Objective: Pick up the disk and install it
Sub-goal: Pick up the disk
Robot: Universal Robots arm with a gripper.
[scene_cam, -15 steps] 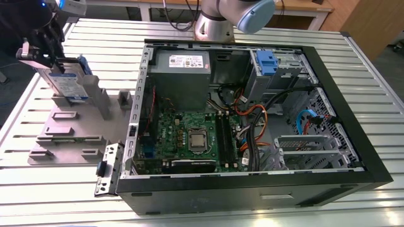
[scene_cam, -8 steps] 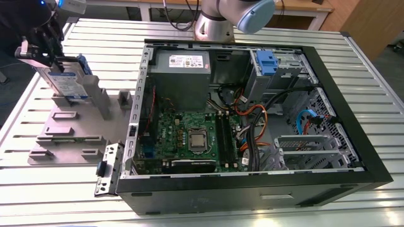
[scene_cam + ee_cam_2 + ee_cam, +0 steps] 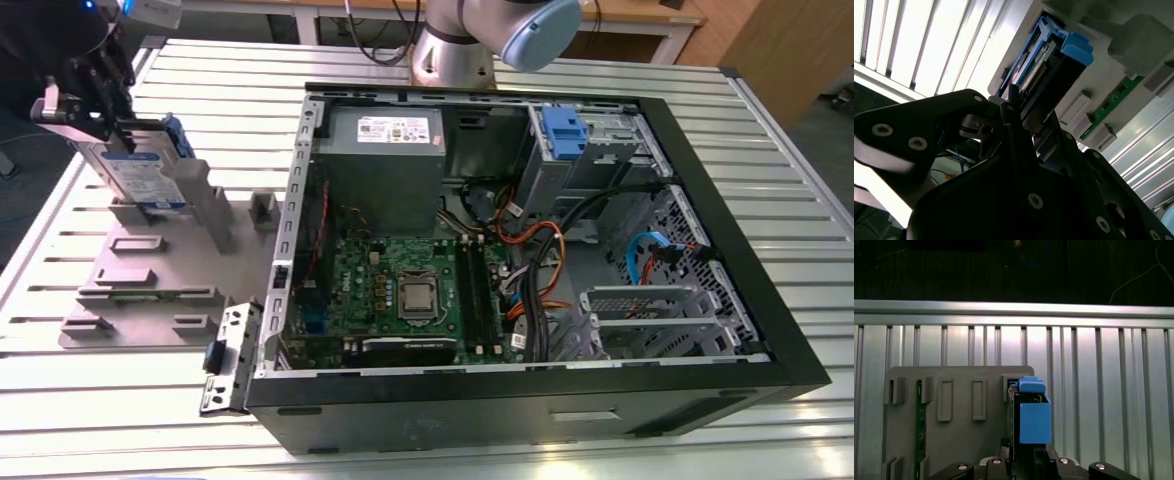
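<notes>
The disk (image 3: 140, 170), a silver-grey drive in a blue carrier bracket, stands on edge in the grey fixture plate (image 3: 147, 290) at the exterior view's left. My gripper (image 3: 100, 125) is at the disk's upper end, its black fingers closed on both sides of it. In the second wrist view the fingers (image 3: 1009, 107) clamp the end of the disk (image 3: 1046, 60), whose blue handle points away. In the first wrist view the disk (image 3: 1033, 417) rises from between the jaws of my gripper (image 3: 1026, 452), over the fixture plate (image 3: 959, 440).
An open computer case (image 3: 534, 240) lies on the slatted metal table (image 3: 774, 420), with a grey power-supply box (image 3: 380, 150) and a drive bay holding a blue bracket (image 3: 561, 135) at its far end. The arm's base (image 3: 461, 45) stands behind it. A green memory stick (image 3: 147, 294) rests on the fixture.
</notes>
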